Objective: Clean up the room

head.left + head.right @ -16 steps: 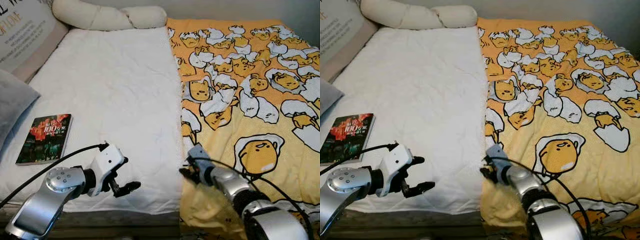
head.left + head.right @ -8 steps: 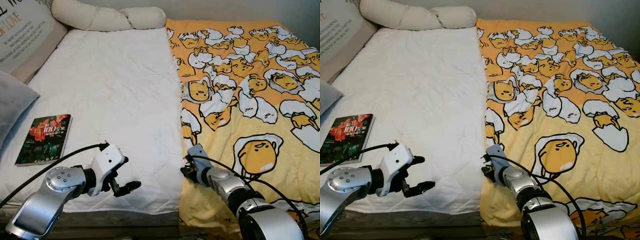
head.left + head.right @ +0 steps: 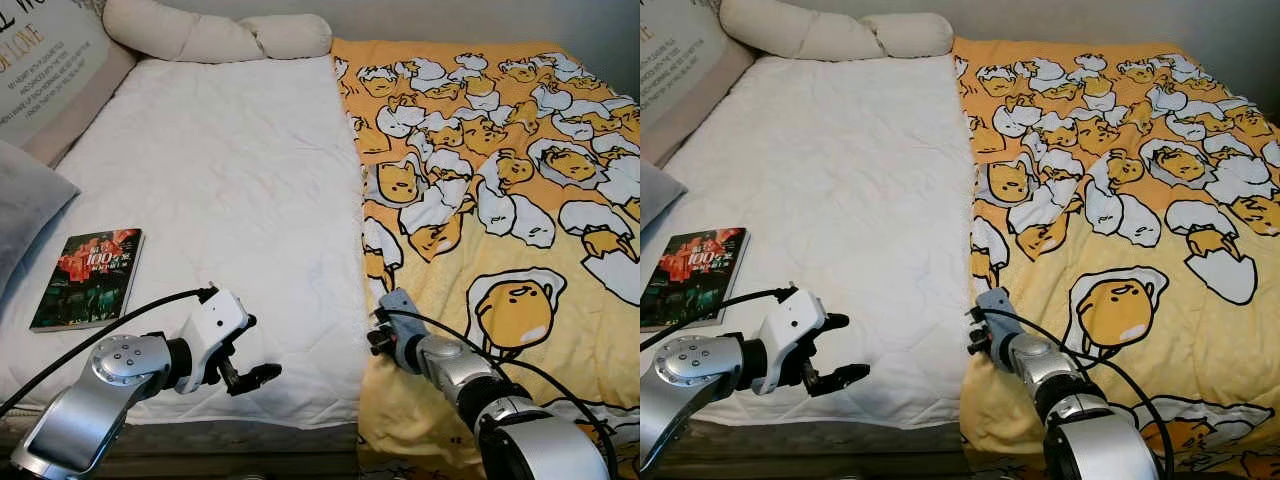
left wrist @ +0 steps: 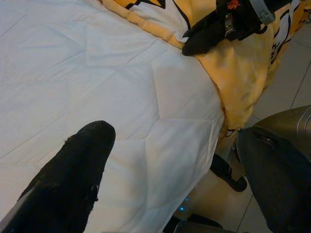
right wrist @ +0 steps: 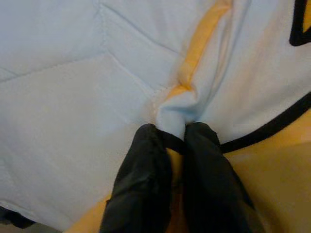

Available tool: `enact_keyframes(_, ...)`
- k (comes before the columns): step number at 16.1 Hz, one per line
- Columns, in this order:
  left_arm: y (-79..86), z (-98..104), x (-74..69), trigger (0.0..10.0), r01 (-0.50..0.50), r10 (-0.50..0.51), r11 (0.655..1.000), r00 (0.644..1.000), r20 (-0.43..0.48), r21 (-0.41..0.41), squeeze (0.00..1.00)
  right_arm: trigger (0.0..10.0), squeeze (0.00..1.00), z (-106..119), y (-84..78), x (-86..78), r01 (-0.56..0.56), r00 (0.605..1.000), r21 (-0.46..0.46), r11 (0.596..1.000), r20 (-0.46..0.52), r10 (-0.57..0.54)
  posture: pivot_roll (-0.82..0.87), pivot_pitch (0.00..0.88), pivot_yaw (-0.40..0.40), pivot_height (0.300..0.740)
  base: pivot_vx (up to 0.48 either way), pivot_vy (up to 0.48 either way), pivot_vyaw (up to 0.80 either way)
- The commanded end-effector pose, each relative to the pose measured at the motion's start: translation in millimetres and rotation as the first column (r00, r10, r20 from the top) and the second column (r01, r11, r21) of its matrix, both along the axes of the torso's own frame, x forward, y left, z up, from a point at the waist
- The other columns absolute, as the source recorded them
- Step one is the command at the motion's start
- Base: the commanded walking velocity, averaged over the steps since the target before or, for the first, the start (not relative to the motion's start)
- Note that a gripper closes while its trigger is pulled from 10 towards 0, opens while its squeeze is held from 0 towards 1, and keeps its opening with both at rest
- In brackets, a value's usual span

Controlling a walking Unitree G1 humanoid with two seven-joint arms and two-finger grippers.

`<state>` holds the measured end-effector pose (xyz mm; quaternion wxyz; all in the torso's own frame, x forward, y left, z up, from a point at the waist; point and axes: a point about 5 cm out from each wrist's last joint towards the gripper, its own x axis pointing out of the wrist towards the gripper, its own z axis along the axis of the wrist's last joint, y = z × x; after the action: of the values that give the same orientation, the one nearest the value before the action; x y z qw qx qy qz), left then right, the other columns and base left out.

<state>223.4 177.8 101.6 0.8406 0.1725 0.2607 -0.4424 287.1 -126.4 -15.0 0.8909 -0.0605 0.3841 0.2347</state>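
- Near edge of bed [image 3: 230, 190], mid-width: right gripper [image 5: 167, 141], fingers pinching the blanket [image 3: 500, 200] hem.
- Blanket covers the right half; its hem runs near-to-far beside the pinch, bare sheet lying left of it.
- Left gripper [image 3: 245, 378] is further left, fingers spread, holding nothing.
- Book [image 3: 88, 277] lies far left, long axis near-to-far.

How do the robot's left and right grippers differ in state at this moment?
The left gripper is open and holds nothing, hovering over the white quilted mattress cover. The right gripper is shut, pinching the edge of the yellow cartoon-egg blanket. Both are near the bed's front edge.
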Motion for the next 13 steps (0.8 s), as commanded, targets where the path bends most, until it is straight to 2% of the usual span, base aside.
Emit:
enact_keyframes(1, -0.1, 2, 0.2, 10.0, 0.006, -0.006, 1.000, 1.000, 0.006, 0.008, 0.00, 0.0, 0.00, -2, -0.6, -2.7, -0.001, 0.999, 0.035, 0.999, -0.035, 0.002, 0.13, 0.000, -0.002, 0.740, 0.000, 0.000, 0.00)
enact_keyframes(2, -0.1, 2, 0.4, 10.0, 0.006, -0.006, 1.000, 1.000, 0.006, 0.008, 0.00, 0.0, 0.00, -1, 0.1, -2.8, -0.007, 0.999, 0.051, 0.999, -0.039, 0.009, 0.13, 0.000, -0.001, 0.740, 0.000, 0.000, 0.00)
enact_keyframes(3, -0.7, 2, 1.0, 10.0, 0.008, -0.008, 1.000, 1.000, 0.007, 0.007, 0.00, 0.0, 0.00, -1, 5.3, -6.2, -0.052, 0.994, 0.148, 0.988, -0.089, 0.066, 0.13, 0.000, -0.001, 0.740, 0.000, 0.000, 0.00)
enact_keyframes(4, -1.2, 2, 1.4, 10.0, 0.008, -0.008, 1.000, 1.000, 0.007, 0.006, 0.00, 0.0, 0.00, -1, 8.3, -9.9, -0.103, 0.985, 0.202, 0.974, -0.118, 0.129, 0.13, 0.000, -0.001, 0.740, 0.000, 0.000, 0.00)
enact_keyframes(6, -1.9, 2, 2.5, 10.0, 0.007, -0.007, 1.000, 1.000, 0.009, 0.006, 0.00, 0.0, 0.00, -4, 9.2, -22.9, -0.268, 0.936, 0.287, 0.920, -0.149, 0.319, 0.12, 0.000, -0.005, 0.740, 0.000, 0.000, 0.00)
enact_keyframes(8, -1.9, 1, 2.2, 10.0, 0.007, -0.007, 1.000, 1.000, 0.008, 0.006, 0.00, 0.0, 0.00, -9, 1.9, -32.1, -0.312, 0.912, 0.303, 0.901, -0.169, 0.373, 0.12, 0.000, -0.007, 0.740, 0.000, 0.000, 0.00)
enact_keyframes(10, -2.6, -1, 1.2, 10.0, 0.007, -0.007, 1.000, 1.000, 0.004, 0.005, 0.00, 0.0, 0.00, -18, -4.0, -42.1, -0.284, 0.920, 0.283, 0.916, -0.187, 0.343, 0.12, 0.000, -0.012, 0.740, 0.000, 0.000, 0.00)
enact_keyframes(11, -2.9, -2, 1.3, 10.0, 0.006, -0.006, 1.000, 1.000, 0.003, 0.005, 0.00, 4.2, 0.00, -22, -4.4, -46.3, -0.272, 0.925, 0.271, 0.923, -0.191, 0.328, 0.12, 0.000, -0.015, 0.740, 0.000, 0.000, 0.00)
enact_keyframes(12, -3.1, -2, 1.5, 10.0, 0.001, -0.001, 1.000, 1.000, 0.005, 0.003, 0.00, 10.0, 0.00, -29, -3.4, -52.4, -0.257, 0.937, 0.220, 0.941, -0.183, 0.298, 0.12, 0.000, -0.018, 0.740, 0.000, 0.000, 0.00)
enact_keyframes(13, -3.2, -4, 1.9, 10.0, -0.010, 0.010, 1.000, 1.000, 0.012, 0.000, 0.00, 10.0, 0.00, -36, 1.3, -58.3, -0.172, 0.966, 0.204, 0.964, -0.155, 0.205, 0.12, 0.000, -0.018, 0.740, 0.000, 0.000, 0.00)
